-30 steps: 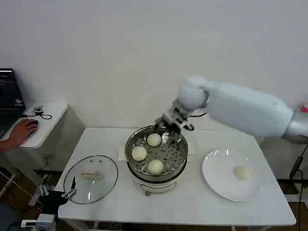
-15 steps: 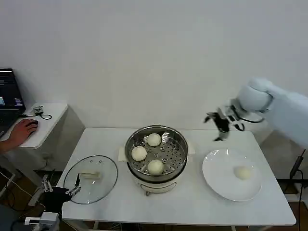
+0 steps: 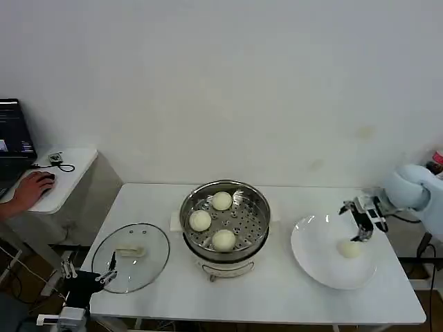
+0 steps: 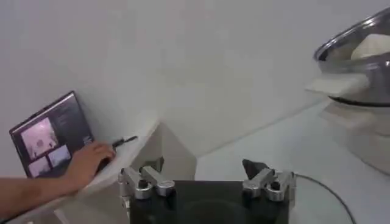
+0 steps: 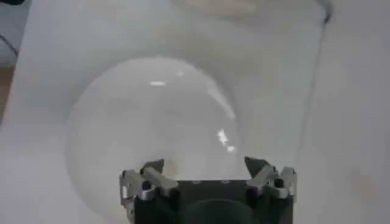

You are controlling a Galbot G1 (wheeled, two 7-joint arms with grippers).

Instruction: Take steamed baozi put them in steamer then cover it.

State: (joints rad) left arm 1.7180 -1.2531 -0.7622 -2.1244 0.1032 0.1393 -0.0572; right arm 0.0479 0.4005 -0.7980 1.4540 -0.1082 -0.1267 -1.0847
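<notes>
The shiny steamer (image 3: 257, 220) stands mid-table with three cream-white baozi on its perforated tray: one at the back (image 3: 221, 200), one at the left (image 3: 200, 220), one at the front (image 3: 223, 239). Another baozi (image 3: 349, 248) lies on the white plate (image 3: 315, 243) at the right. My right gripper (image 3: 360, 223) hangs open and empty just above that baozi; in the right wrist view the right gripper (image 5: 204, 164) hovers over the plate (image 5: 152, 122). The glass lid (image 3: 131, 257) lies flat left of the steamer. My left gripper (image 3: 88, 274) waits open at the lid's near-left edge.
A side table (image 3: 66, 173) at the far left carries a laptop (image 3: 14, 142), with a person's hand (image 3: 31, 187) on a mouse. In the left wrist view the left gripper (image 4: 204, 167) faces that laptop (image 4: 52, 131), with the steamer (image 4: 359, 42) off to one side.
My right arm has swung from over the steamer to the right and dropped over the plate, its gripper empty. The left gripper shifted only slightly by the lid.
</notes>
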